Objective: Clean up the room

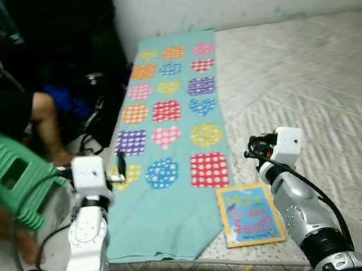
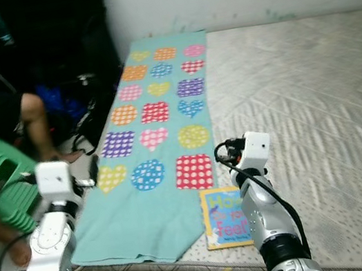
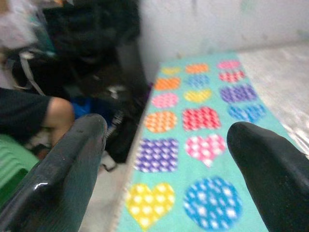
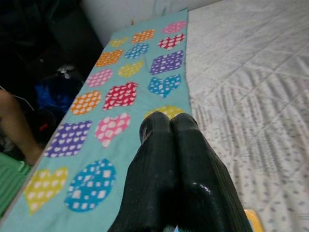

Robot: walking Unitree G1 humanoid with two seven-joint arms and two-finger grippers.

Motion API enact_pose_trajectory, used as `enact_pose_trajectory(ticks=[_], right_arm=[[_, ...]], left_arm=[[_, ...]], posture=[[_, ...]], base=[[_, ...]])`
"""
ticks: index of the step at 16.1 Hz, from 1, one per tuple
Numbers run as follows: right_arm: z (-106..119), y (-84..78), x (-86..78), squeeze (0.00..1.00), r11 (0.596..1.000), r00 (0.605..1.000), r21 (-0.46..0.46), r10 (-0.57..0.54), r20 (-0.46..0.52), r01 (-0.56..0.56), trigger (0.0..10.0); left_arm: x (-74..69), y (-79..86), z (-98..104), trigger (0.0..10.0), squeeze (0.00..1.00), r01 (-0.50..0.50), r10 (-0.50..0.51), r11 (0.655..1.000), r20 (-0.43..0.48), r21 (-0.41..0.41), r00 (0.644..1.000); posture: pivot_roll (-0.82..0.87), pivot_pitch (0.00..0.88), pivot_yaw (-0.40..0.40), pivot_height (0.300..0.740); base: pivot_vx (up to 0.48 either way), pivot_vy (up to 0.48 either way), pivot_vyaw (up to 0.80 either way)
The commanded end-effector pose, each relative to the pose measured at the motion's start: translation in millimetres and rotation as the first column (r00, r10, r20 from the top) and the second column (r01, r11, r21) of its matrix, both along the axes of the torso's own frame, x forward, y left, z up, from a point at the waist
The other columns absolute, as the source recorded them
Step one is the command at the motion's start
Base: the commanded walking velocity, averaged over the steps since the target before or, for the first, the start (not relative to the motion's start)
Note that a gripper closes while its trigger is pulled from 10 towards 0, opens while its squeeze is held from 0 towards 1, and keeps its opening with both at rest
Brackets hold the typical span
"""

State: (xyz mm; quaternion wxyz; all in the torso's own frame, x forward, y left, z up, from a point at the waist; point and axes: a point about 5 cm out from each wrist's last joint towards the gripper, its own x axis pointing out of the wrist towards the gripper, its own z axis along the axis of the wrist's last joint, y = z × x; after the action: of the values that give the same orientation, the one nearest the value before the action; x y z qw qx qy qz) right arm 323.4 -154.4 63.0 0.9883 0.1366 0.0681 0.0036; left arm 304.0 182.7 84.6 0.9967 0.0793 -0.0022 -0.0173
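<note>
The book (image 1: 251,214) lies just below the right gripper (image 4: 171,126), whose fingers are pressed together; left gripper (image 3: 164,145) spread wide.

Both silver arms raised forward, elbows bent, forearms angled up and slightly inward, white wrist housings on top. Left gripper (image 1: 120,164) sits at the left, fingers pointing forward and to the right; in the left wrist view its two black fingers (image 3: 63,169) stand wide apart, jaws spread. Right gripper (image 1: 252,147) sits at the right, about level with the left one, well apart from it, black cable looping along the forearm. In the right wrist view its fingers (image 4: 164,169) press together side by side, no gap, nothing between them.
</note>
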Motion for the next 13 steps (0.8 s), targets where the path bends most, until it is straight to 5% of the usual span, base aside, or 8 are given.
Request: enact_pose_trajectory(ticks=[1, 4, 6, 8, 13], right_arm=[[45.8, 10.9, 16.3, 0.0, 0.977, 0.961, -0.193, 0.139, 0.237, -0.093, 10.0], [25.4, -4.7, 11.9, 0.0, 0.968, 0.979, -0.253, 0.045, 0.198, 0.006, 10.0], [20.2, -8.1, 11.9, 0.0, 0.983, 0.983, -0.184, 0.016, 0.185, 0.019, 10.0], [13.4, -3.2, 6.1, 0.0, 0.979, 0.976, -0.2, 0.075, 0.202, -0.034, 10.0], [10.9, -7.8, -2.6, 0.0, 0.962, 0.966, -0.269, 0.115, 0.232, -0.05, 10.0]], left_arm=[[-0.3, 2.5, -11.6, 10.0, 0.0, 0.024, -0.022, 0.999, -0.05, 0.032, 0.999], [-0.2, 13.1, -30.1, 10.0, 0.0, 0.015, -0.016, 1.0, -0.131, -0.008, 0.991], [0.2, 17.9, -35.6, 10.0, 0.0, -0.005, -0.001, 0.999, -0.152, -0.039, 0.988], [-3.7, 30.0, -52.5, 10.0, 0.0, -0.105, 0.049, 0.972, -0.257, -0.211, 0.965], [-10.9, 27.0, -58.6, 10.0, 0.0, -0.09, -0.002, 0.944, -0.278, -0.318, 0.961]], posture=[[-0.09, 0.0, 0.106, 0.74], [-0.09, 0.0, 0.117, 0.74], [-0.09, 0.0, 0.121, 0.74], [-0.09, 0.0, 0.118, 0.74], [-0.08, 0.0, 0.103, 0.74]], base=[[0.0, 0.0, 0.0], [0.0, 0.0, 0.0], [0.0, 0.0, 0.0], [0.0, 0.0, 0.0], [0.0, 0.0, 0.0]])
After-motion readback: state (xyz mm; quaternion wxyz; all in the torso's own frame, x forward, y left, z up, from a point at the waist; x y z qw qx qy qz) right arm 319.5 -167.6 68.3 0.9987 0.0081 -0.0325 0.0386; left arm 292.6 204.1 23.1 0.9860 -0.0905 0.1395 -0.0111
